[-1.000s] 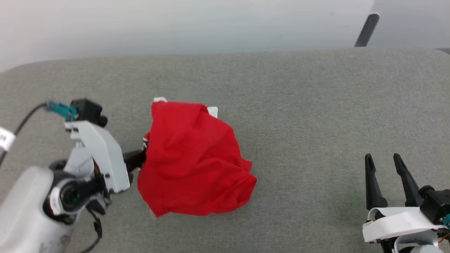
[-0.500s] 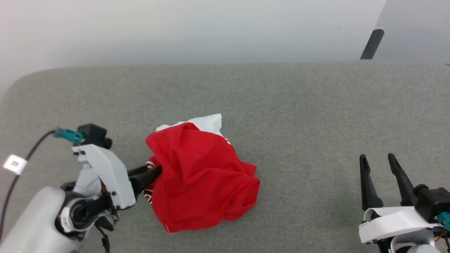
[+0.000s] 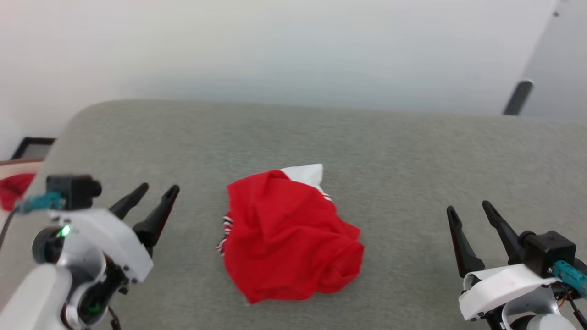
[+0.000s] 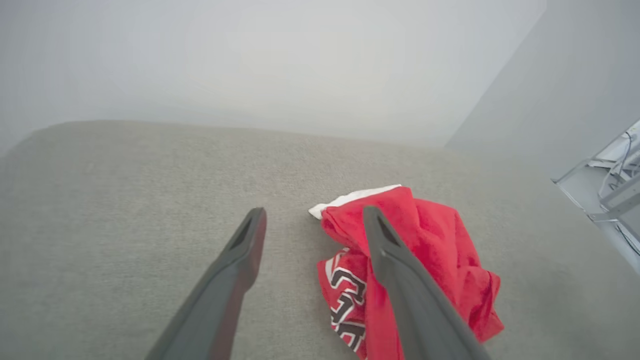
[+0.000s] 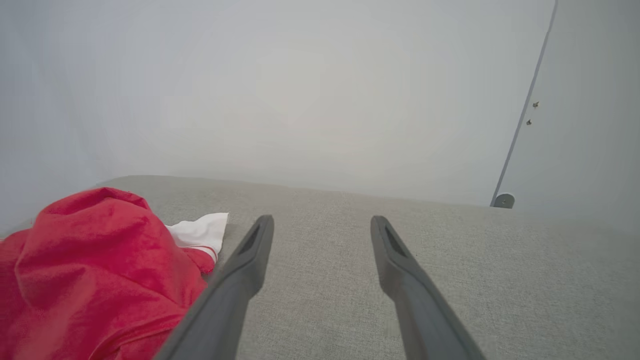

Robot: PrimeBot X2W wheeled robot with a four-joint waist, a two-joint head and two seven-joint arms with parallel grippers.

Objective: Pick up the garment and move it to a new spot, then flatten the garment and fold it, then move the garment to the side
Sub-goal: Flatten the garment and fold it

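A broad grey fabric surface, rounded at its far left corner, lies below a plain pale wall. A dark slanted bar rises past its far right edge. Off the left edge sit a dark frame and something red, blurred.

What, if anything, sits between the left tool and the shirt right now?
Nothing visible does. Bare grey surface lies between the open left tool and the crumpled garment, and between it and the open right tool too.
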